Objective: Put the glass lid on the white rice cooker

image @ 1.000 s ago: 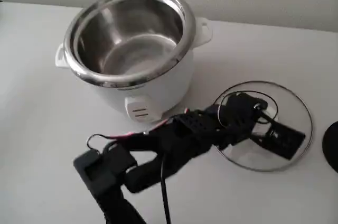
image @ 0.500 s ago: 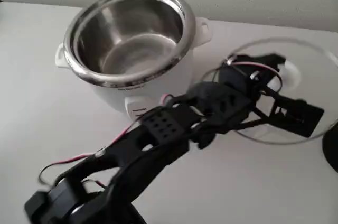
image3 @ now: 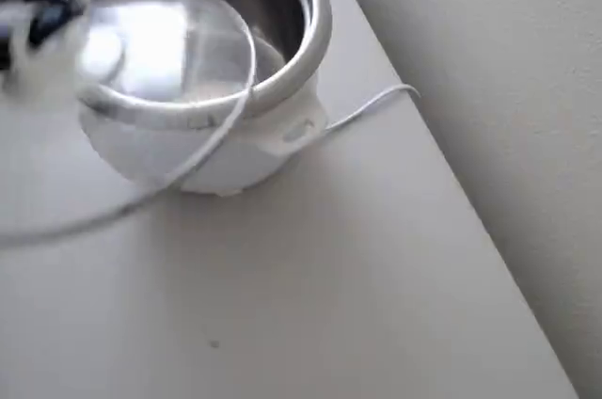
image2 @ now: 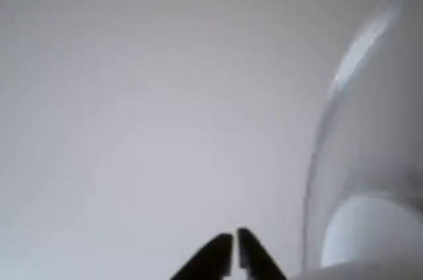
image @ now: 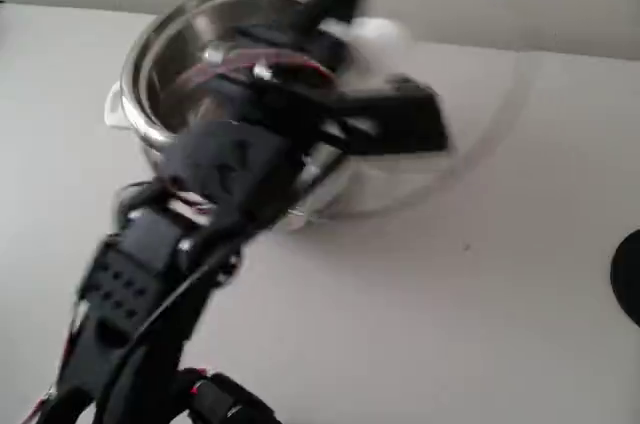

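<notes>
Fixed view: black gripper [image: 375,64] clamps the white knob of the glass lid [image: 450,114], which hangs tilted in the air, overlapping the left side of the white rice cooker [image: 160,54]; all motion-blurred, arm hides the cooker front. Wrist view: two dark fingertips [image2: 221,260] nearly touching at the bottom edge; lid's curved rim [image2: 330,108] and knob at right, cut off. Overhead view: lid [image3: 188,51] above the cooker's [image3: 301,121] steel rim, partly over the pot.
</notes>
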Robot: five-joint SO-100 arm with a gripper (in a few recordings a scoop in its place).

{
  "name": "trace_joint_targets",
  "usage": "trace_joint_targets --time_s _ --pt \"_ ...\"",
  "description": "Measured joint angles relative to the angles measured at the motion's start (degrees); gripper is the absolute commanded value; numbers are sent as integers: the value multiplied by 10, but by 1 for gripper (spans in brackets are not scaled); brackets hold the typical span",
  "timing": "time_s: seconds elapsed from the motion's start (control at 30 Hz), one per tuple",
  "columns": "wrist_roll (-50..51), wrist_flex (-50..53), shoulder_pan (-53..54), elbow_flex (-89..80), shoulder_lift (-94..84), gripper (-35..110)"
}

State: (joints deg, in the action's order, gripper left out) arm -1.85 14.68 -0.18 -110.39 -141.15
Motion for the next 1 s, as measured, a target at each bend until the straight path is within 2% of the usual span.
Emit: trace_joint_targets --time_s 0.17,0.5,0.73,1.0 --pt "-3 33 -120 28 11 0" --pt "-4 35 -244 101 139 0" --pt "-10 13 -262 104 227 0" --pt "-14 -7 -242 185 319 0"
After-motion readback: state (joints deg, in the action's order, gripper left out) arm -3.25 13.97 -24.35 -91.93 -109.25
